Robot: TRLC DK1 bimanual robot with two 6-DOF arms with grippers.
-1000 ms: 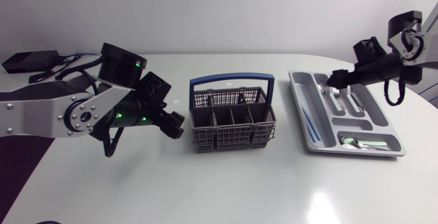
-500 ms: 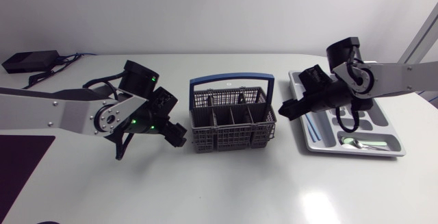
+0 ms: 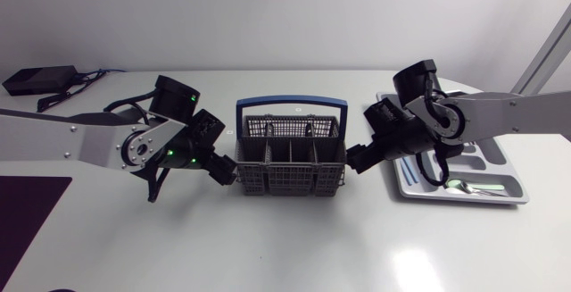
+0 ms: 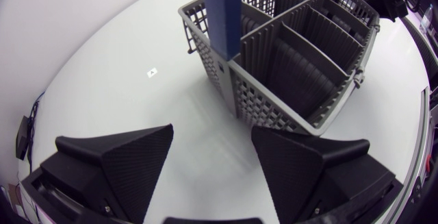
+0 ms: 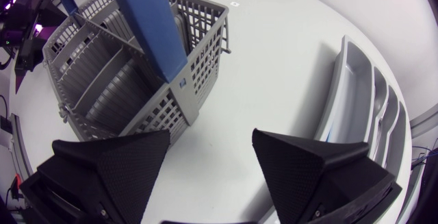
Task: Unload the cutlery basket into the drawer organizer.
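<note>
The grey cutlery basket (image 3: 290, 160) with its blue handle (image 3: 290, 103) stands mid-table, and its compartments look empty in both wrist views. My left gripper (image 3: 225, 171) is open at the basket's left end; in the left wrist view the basket (image 4: 294, 53) has one corner just ahead of the open left gripper (image 4: 212, 155). My right gripper (image 3: 355, 159) is open at the basket's right end, with the basket (image 5: 123, 80) ahead of the right gripper (image 5: 209, 155). The grey drawer organizer (image 3: 507, 162) lies to the right and holds cutlery, including a spoon (image 3: 466, 185).
A black box with cables (image 3: 36, 79) sits at the back left. A dark mat (image 3: 27, 212) covers the front left corner. The organizer's rim (image 5: 342, 94) runs beside my right gripper.
My right arm has swung from over the organizer to the basket's right end. My left gripper has closed in on the left end. The basket has shifted slightly left.
</note>
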